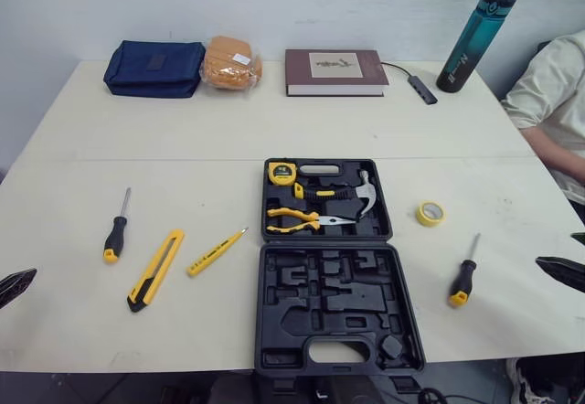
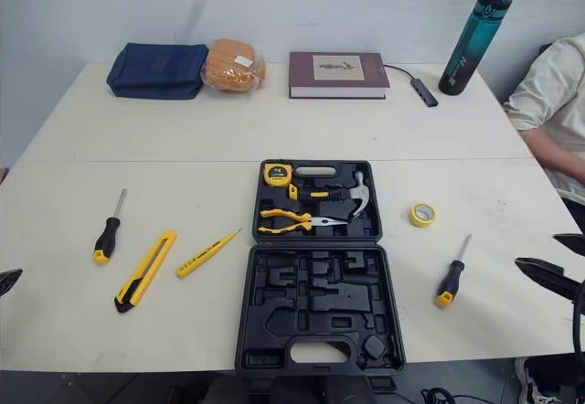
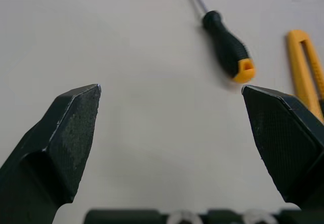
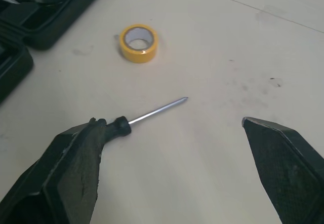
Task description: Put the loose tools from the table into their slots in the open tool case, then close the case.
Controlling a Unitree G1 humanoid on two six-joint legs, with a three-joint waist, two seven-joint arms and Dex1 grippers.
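Lying open at the middle of the table (image 1: 91,331), the black tool case (image 1: 334,317) has both halves flat. The half toward 12 o'clock holds a tape measure (image 1: 281,173), yellow-handled pliers (image 1: 291,212) and a hammer (image 1: 364,198). The half toward 6 o'clock shows bare moulded slots.

Five loose tools lie outside the case. At 9 o'clock from it, nearest first, are a slim yellow tester pen (image 1: 217,252), a yellow utility knife (image 1: 155,269) and the left screwdriver (image 1: 114,238), its shaft pointing to 12 o'clock. At 2 o'clock sits a roll of yellow tape (image 1: 430,213). At 3 o'clock lies the right screwdriver (image 1: 462,283), its tip toward 12 o'clock.

The left gripper (image 3: 172,88) is over the table at its 9 o'clock side, fingers spread wide and empty. The left screwdriver's handle and an edge of the knife lie just beyond them. The right gripper (image 4: 168,120) is spread wide too, holding nothing, at the 3 o'clock side. The right screwdriver's handle runs behind one finger, and the tape roll lies farther on.

Along the 12 o'clock edge stand a blue pouch (image 1: 154,68), bagged buns (image 1: 231,63), a book (image 1: 334,72) and a teal bottle (image 1: 475,38). A person's sleeve (image 1: 548,89) shows at 2 o'clock.
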